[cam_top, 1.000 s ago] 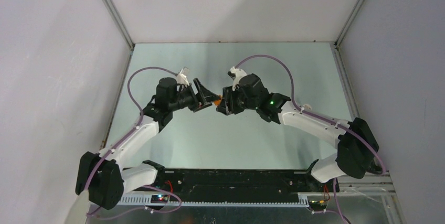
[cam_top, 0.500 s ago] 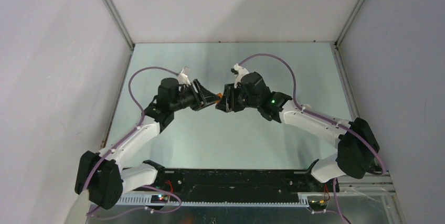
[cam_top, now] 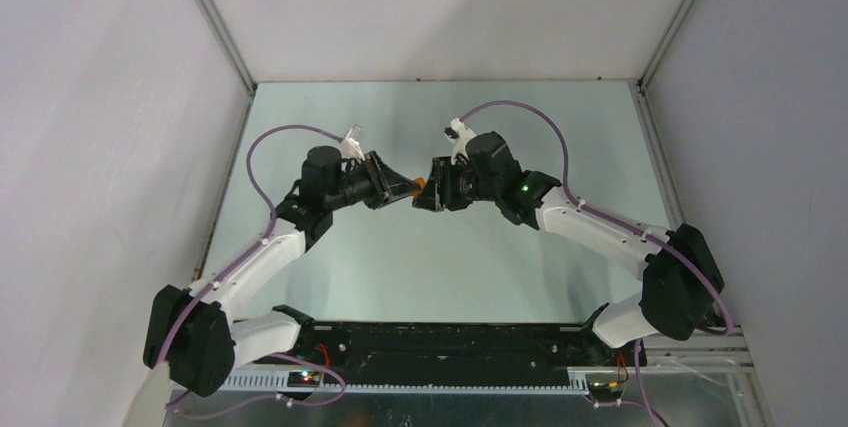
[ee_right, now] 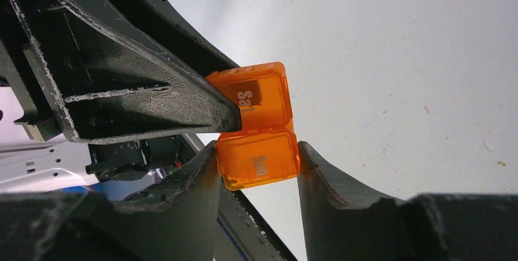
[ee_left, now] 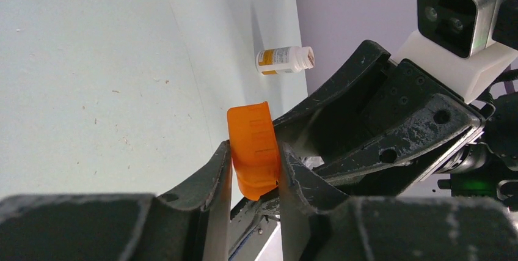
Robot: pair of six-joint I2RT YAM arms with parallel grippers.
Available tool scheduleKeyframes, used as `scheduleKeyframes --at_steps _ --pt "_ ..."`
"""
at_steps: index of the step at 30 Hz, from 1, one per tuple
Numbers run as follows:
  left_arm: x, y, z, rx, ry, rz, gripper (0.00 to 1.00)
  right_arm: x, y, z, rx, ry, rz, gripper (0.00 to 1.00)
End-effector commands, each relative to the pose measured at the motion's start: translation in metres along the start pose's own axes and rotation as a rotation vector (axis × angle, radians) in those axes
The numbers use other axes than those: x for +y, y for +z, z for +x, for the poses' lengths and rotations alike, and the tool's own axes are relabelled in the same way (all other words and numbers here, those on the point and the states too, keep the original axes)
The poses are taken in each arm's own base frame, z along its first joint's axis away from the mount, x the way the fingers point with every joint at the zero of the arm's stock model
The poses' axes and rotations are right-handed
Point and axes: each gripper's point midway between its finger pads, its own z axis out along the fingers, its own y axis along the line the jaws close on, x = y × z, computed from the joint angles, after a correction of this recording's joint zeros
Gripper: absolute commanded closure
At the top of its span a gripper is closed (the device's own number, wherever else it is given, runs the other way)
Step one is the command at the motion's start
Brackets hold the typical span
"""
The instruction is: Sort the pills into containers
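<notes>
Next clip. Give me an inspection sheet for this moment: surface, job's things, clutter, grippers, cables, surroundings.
Surface: pale green table, with a few specks and scuffs.
Job's things: orange container, compartments marked Sat and Sun, held between the two arms; white pill bottle standing upright near the wall. Pills: nothing seen.
Clutter: nothing seen.
Grippers: left gripper has its jaws closed on the Sat end; right gripper has its jaws closed on the Sun end.
Cables: purple cables loop along each arm, clear of the jaws.
Surroundings: plain walls with metal corner posts.

Pale green table (cam_top: 440,267) enclosed by plain white walls (cam_top: 450,7).
</notes>
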Motion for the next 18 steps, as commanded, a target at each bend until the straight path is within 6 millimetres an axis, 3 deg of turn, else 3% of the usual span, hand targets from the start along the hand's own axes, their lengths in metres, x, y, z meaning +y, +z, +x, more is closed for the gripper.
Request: scheduleKeyframes --at_steps 1,8,15,18 --pt "-0.008 0.001 -0.006 -0.008 0.043 0.009 1.00 0.039 -0.017 -0.025 -0.054 -0.004 -0.155 0.59" --pt "-0.011 -0.001 -0.009 -0.021 0.068 0.012 1.00 -0.001 -0.026 -0.037 -0.163 0.050 0.039 0.29" --pt "-0.011 0.000 -0.010 -0.020 0.071 0.010 1.00 -0.024 -0.038 -0.040 -0.206 0.067 0.115 0.29" --pt "-0.010 0.002 -0.010 -0.017 0.069 0.008 1.00 -0.013 -0.038 -0.039 -0.197 -0.004 0.073 0.26"
